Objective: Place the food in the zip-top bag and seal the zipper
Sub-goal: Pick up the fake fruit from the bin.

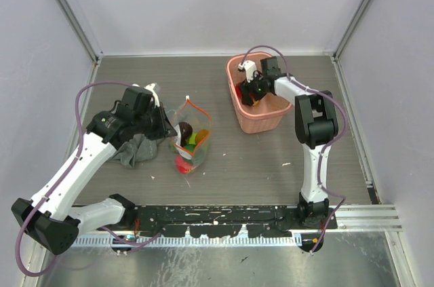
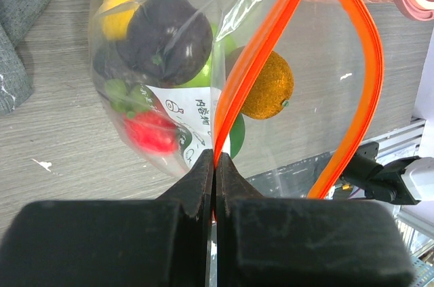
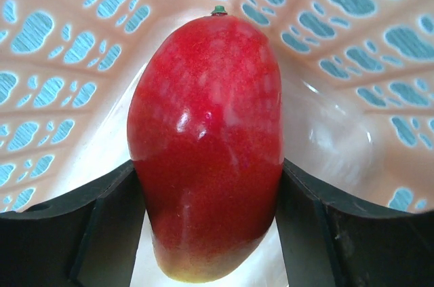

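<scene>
Grey wood-look tabletop (image 1: 271, 165), pale walls all round. Left arm (image 1: 74, 165) stretches well above the table near a crumpled grey cloth (image 1: 135, 151). The left gripper (image 2: 215, 165) is pressed together, pinching the red-orange zipper (image 2: 271, 49) of the clear crinkly zip-top bag (image 1: 191, 141). The bag lies mid-table just right of it, mouth gaping, fruit jumbled inside. Far right, the right arm (image 1: 312, 124) bends down into the pink plastic basket (image 1: 234, 93). The right gripper (image 3: 210, 192) is spread wide, fingers against both sides of a red mango-shaped fruit (image 3: 207, 97), mostly hidden from above.

Noting one white printed panel (image 2: 182, 123) on the zip-top bag (image 2: 135, 49), just left of the zipper (image 2: 261, 56). It is showing black characters and a small drawn face, tilted and not reading clearly.
</scene>
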Controlling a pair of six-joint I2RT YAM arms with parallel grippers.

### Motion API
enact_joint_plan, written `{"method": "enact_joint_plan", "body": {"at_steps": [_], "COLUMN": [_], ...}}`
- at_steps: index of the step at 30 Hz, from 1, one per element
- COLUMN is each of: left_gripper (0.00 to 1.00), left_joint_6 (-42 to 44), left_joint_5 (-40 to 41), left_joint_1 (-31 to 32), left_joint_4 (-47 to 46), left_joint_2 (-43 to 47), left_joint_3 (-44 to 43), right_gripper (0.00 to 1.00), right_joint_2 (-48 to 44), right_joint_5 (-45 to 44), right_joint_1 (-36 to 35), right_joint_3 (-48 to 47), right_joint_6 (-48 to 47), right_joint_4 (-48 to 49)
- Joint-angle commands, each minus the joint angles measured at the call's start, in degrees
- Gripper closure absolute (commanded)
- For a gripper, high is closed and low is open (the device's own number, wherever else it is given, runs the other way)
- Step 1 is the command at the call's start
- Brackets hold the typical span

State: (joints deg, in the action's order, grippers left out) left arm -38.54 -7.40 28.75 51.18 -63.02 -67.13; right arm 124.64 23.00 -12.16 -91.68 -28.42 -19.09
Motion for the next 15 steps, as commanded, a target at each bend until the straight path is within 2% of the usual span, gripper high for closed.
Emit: {"method": "enact_joint_plan", "body": {"at_steps": [1, 15], "left_gripper": [1.0, 1.0], "left_joint_6": [-0.4, 0.1], "left_joint_5": [-1.1, -1.8], "left_joint_1": [-0.3, -0.3], "left_joint_4": [-2.0, -3.5], "left_joint_2": [1.2, 0.9], "left_joint_3": [-0.2, -1.0], "right_gripper": [0.44, 0.58], "right_joint_2": [-6.6, -23.0], "right_joint_5": [-2.2, -10.4], "right_joint_1": [-0.2, -0.2], "right_joint_3": [2.4, 14.5], "right_joint_6": [4.5, 17.9], "right_joint_4": [3.4, 12.3]}}
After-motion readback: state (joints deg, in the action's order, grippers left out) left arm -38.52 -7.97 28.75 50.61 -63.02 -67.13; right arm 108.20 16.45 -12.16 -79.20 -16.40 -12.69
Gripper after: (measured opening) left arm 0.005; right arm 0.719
